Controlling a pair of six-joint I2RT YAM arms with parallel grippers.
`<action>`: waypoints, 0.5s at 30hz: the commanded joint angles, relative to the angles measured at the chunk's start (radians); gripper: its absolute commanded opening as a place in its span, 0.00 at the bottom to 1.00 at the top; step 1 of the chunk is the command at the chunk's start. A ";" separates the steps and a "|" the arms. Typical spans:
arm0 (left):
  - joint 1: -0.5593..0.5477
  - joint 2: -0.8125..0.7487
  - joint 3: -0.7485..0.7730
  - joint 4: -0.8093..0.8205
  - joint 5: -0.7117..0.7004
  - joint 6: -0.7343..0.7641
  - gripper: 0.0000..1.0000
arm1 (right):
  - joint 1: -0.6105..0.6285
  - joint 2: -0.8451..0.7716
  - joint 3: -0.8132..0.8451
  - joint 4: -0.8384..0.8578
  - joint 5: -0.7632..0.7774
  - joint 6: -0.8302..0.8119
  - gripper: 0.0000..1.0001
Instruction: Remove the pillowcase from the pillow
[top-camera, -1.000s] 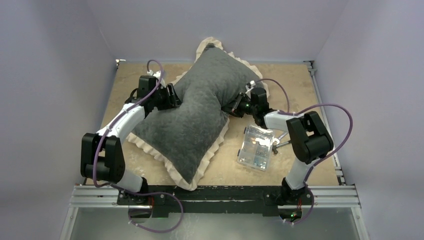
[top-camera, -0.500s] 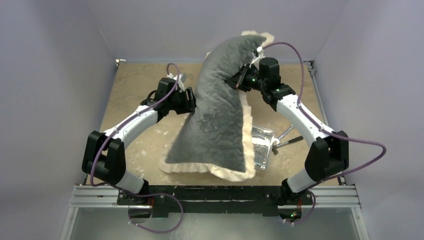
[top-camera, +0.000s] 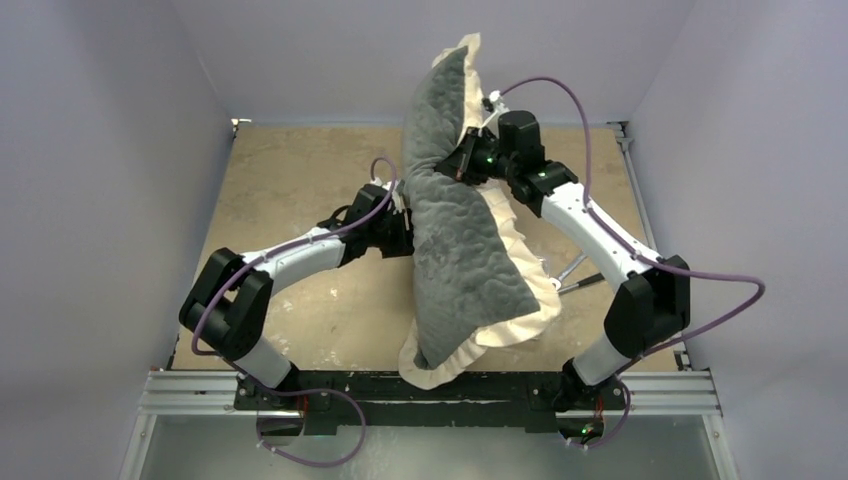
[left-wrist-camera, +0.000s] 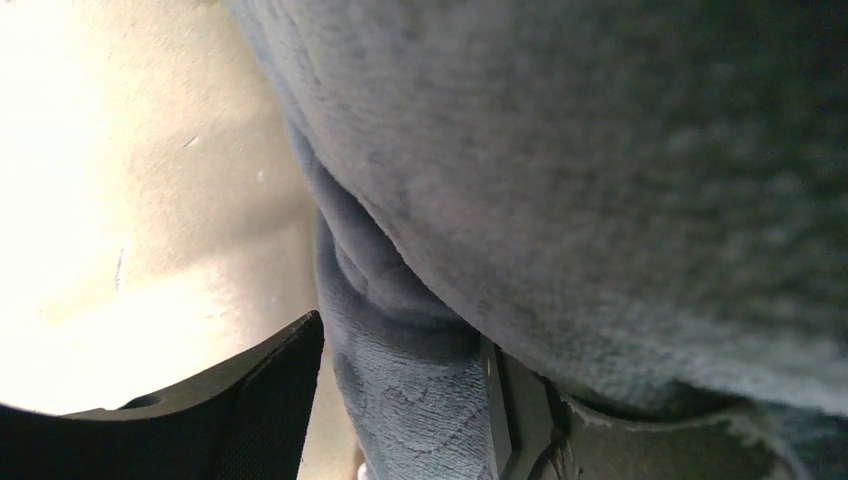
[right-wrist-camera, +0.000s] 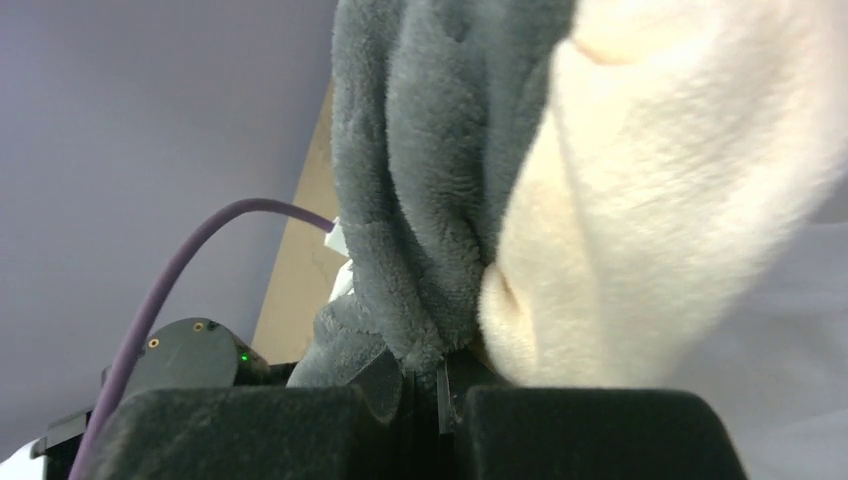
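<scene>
The tan table (top-camera: 290, 180) is seen from above, with both arms reaching over it toward the middle. The pillowcase (top-camera: 455, 260) is held up off the table between the two arms. It stands on edge and is twisted, with its dark grey plush face turned left and its cream frill and back turned right. Its upper end is raised toward the back wall, and its lower frilled end hangs by the near edge, between the arm bases. Whether the pillow is inside cannot be told.

The right gripper (top-camera: 452, 166) is set high on the cover's right side. Its fingers are pressed almost together on a pinch of grey plush, with cream fabric just beside it. The left gripper (top-camera: 408, 228) is set lower, at the cover's left edge. Its fingers are apart and opening, with a thick fold of grey plush between them.
</scene>
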 joint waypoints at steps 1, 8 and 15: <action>-0.029 -0.014 -0.073 0.138 -0.028 -0.053 0.58 | 0.114 0.061 0.038 0.049 -0.059 0.013 0.00; -0.026 -0.154 -0.189 0.109 -0.194 -0.079 0.60 | 0.226 0.173 0.158 0.005 0.018 0.003 0.03; 0.015 -0.475 -0.281 -0.152 -0.450 -0.118 0.66 | 0.296 0.255 0.171 0.000 0.066 0.013 0.08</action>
